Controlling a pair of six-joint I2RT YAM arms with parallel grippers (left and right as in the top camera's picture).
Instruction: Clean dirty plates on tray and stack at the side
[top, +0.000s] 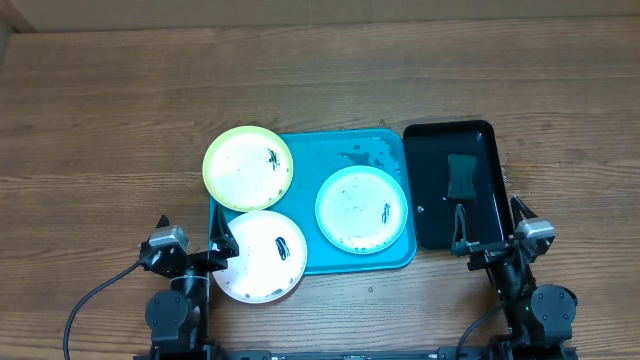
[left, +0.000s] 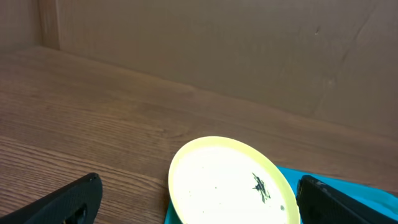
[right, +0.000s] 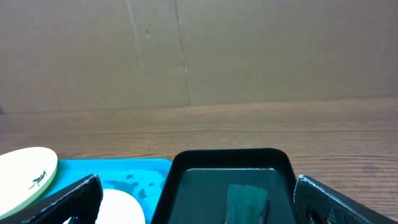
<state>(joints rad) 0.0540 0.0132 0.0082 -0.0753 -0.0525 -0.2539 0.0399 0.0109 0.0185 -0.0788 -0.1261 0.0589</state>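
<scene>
The turquoise tray (top: 350, 150) lies mid-table, with wet spots on its back part. The lime-green plate (top: 248, 168) overhangs its back left corner, and shows in the left wrist view (left: 230, 183) and the right wrist view (right: 28, 171). The teal plate (top: 362, 208) sits on the tray's right half. The pinkish-brown plate (top: 262, 255) overhangs the front left edge. Each has a dark smear. My left gripper (top: 192, 230) is open and empty, by the pinkish-brown plate's left side. My right gripper (top: 490, 220) is open and empty at the black tray's front edge.
A black tray (top: 455, 180) stands right of the turquoise tray, holding water and a dark green sponge (top: 462, 176), which also shows in the right wrist view (right: 247, 202). Bare wooden table surrounds both trays. A brown wall stands behind the table.
</scene>
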